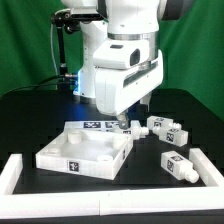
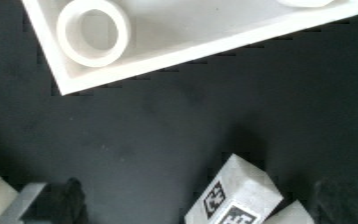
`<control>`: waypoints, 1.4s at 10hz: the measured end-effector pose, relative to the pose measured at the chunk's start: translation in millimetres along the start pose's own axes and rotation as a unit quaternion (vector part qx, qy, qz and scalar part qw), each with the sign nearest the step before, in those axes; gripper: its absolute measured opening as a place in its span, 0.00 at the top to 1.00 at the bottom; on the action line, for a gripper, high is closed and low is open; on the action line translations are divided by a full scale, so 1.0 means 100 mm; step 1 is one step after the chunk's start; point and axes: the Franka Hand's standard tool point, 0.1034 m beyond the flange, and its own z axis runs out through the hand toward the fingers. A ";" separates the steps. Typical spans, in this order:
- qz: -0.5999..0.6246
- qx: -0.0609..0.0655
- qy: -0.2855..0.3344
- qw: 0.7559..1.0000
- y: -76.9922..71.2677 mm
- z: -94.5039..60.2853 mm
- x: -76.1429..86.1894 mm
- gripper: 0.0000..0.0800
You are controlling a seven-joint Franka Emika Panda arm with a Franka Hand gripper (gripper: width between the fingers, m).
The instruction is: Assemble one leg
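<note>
Holds both jaws wide apart, with nothing gripped. Hangs the gripper [image 2: 202,203] over the dark table [image 2: 176,130], with one finger [image 2: 59,197] showing at each side in the wrist view.

Has the leg [image 2: 243,198] lying on the table between those two fingers, nearer to one than the other, and not touched by either. Looks like a short white plastic peg with a black-and-white square tag on its face.

Seems light, hard and stiff, so likely no squashing and no bending. Could be smooth and slippy, though, and might slide or tip over if bumped from one side. Best to pinch it across two flat sides, near the middle, not on a corner or an end. Needs a little shift first, so both pads meet it at the same time.

Lies close to a corner of the big white tray [image 1: 85,150], but apart from it, not far from a round hole [image 2: 92,33] in that corner. Leaves more pegs [image 1: 178,134] resting farther off, at the exterior view's right. Has a low white wall [image 1: 20,172] along the table edge.
</note>
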 end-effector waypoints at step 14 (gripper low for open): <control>0.116 -0.047 0.028 0.992 -0.07 0.33 0.68 0.19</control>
